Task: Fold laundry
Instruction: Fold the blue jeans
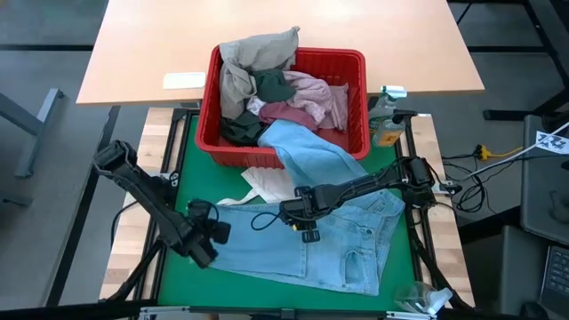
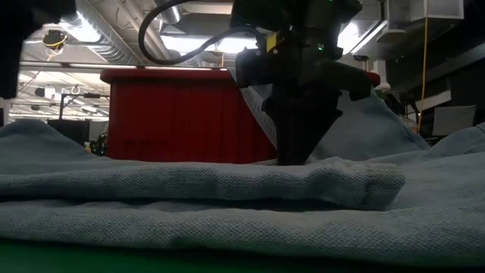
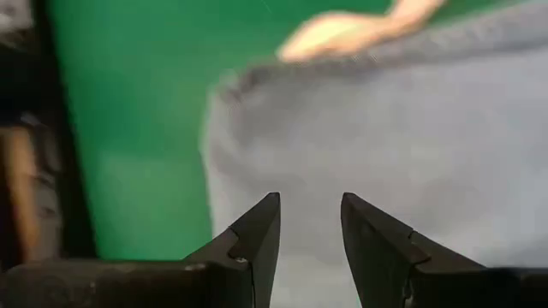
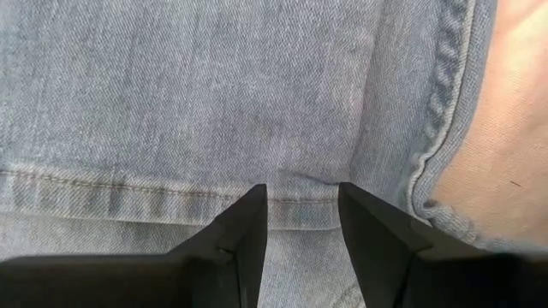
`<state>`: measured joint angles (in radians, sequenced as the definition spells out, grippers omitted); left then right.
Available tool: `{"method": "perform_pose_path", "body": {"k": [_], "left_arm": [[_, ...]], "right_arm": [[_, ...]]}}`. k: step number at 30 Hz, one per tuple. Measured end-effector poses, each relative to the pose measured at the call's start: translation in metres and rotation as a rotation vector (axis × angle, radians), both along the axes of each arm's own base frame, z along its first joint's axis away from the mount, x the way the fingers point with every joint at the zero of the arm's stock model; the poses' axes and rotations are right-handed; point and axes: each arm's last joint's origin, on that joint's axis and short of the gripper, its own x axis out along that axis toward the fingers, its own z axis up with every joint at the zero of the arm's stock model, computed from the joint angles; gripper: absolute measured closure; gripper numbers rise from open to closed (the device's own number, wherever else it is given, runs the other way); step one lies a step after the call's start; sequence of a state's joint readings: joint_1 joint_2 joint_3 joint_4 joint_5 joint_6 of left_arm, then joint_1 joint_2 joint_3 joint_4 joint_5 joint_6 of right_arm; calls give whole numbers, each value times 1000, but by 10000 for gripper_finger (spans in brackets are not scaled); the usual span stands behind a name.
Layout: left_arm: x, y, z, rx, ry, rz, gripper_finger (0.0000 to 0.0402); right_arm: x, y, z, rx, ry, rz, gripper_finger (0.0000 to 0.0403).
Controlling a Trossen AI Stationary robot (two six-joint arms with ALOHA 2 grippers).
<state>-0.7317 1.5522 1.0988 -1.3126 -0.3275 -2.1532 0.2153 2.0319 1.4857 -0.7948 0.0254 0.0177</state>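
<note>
The jeans lie partly folded across the green worktop, reaching toward its near edge. The left tool hovers at their left end, fingers parted, holding nothing. The right tool sits over the middle of the jeans above a seam, fingers parted too, nothing between them. At the far edge stands the red basket, heaped with beige, dark green, pink and maroon garments, one jeans leg draped over its rim.

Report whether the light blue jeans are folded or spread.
Partly folded: the light blue jeans lie with one leg doubled back on itself on the green mat, the other trailing up into the red basket.
</note>
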Motion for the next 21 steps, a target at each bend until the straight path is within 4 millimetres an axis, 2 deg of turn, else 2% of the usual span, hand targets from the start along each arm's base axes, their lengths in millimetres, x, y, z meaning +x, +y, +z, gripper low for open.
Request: {"method": "perform_pose_path", "body": {"k": [6, 13, 18, 21], "left_arm": [[7, 21, 2, 66, 70, 27, 282], [12, 28, 0, 63, 88, 9, 282], [8, 30, -27, 18, 83, 16, 282], [0, 35, -46, 14, 111, 27, 282]], "right_arm": [[0, 0, 0, -1, 2, 1, 258], [-8, -2, 0, -23, 78, 26, 258], [-11, -2, 4, -27, 97, 27, 258], [-16, -3, 14, -27, 97, 26, 258]]}}
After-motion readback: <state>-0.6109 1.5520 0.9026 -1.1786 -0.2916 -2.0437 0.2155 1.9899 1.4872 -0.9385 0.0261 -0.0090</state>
